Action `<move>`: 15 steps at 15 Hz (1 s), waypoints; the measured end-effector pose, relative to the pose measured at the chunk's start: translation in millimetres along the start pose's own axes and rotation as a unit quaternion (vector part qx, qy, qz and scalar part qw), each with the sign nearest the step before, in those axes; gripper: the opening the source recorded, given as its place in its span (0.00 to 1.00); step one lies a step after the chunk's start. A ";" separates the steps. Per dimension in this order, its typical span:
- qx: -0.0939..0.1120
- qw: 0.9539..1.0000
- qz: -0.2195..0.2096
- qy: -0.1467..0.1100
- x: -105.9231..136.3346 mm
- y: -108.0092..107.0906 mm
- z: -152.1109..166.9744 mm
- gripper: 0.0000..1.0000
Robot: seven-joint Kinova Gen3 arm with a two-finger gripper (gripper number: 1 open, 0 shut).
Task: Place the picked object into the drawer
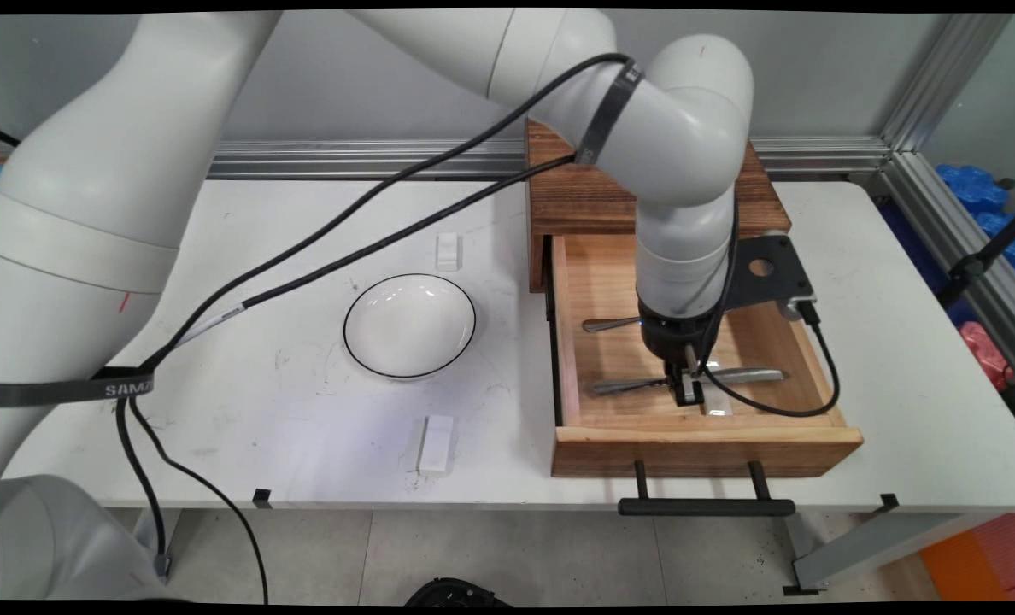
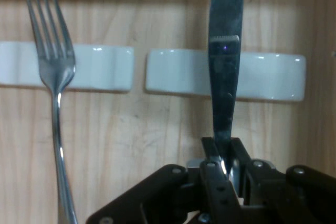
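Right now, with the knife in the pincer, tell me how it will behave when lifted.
The knife looks like polished metal, so probably stiff and somewhat slippery. The pincer grips it near the middle, so it should stay fairly level but may pivot. It is held just over a white rest in the drawer, beside the fork, which it could nudge.

Steel knife [image 2: 224,85] (blade just over a white rest [image 2: 262,75]) clamped in gripper [image 2: 223,156].

Main view high over the table [image 1: 302,444]; hand view close above the drawer [image 1: 704,440] floor, shared.
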 end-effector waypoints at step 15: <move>0.002 1.000 0.011 -0.005 2.8 0.9 8.2 1.00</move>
